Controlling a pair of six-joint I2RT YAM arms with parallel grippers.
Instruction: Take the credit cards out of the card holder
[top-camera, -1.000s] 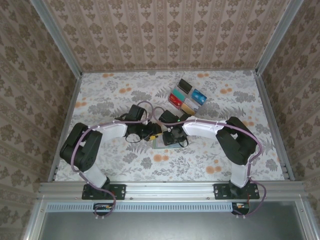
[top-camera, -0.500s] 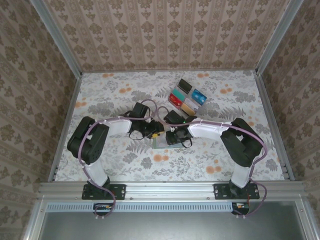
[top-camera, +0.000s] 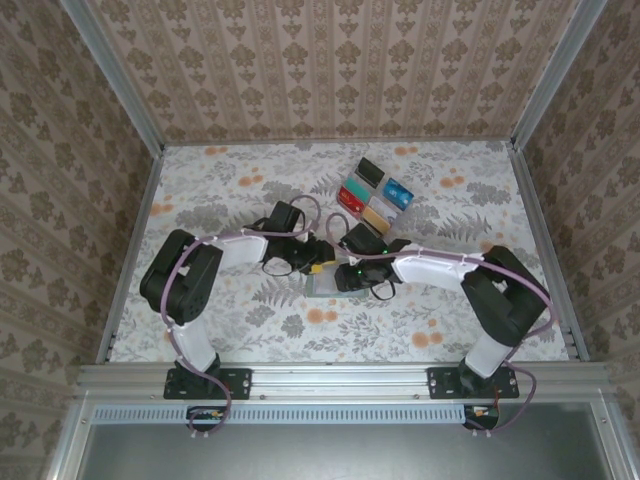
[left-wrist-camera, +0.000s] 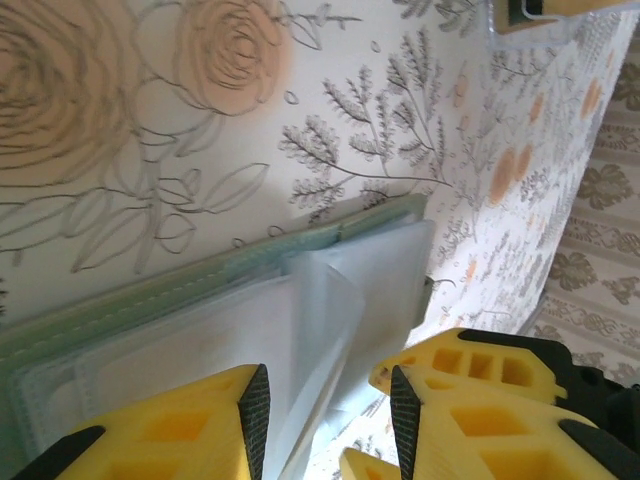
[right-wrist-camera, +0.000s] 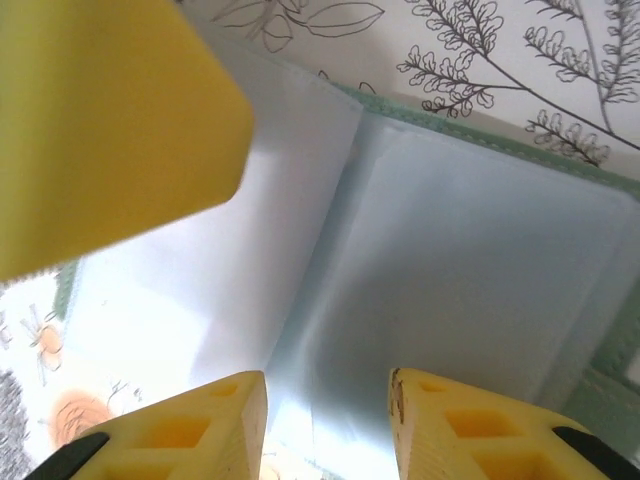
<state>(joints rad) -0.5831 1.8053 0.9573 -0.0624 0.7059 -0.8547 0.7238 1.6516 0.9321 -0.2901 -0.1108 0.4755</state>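
1. Six credit cards (top-camera: 375, 195): clustered on worktop (top-camera: 230, 190), apart from holder.
2. One card holder (top-camera: 322, 287): open on worktop between two hands.
3. Left hand (left-wrist-camera: 325, 385): released, straddling pocket leaf (left-wrist-camera: 320, 320).
4. Right hand (right-wrist-camera: 327, 390): released over pockets (right-wrist-camera: 450, 250).

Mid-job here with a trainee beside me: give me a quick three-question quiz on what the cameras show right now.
1. True or false: the card holder lies open on the table.
2. Where do the loose cards lie?
A) farther back on the table than the holder
B) nearer the front edge than the holder
C) stacked on top of the holder
3. Fill in: the left gripper and the right gripper both meet at the ____.
Key: 1 true; 2 A; 3 card holder.
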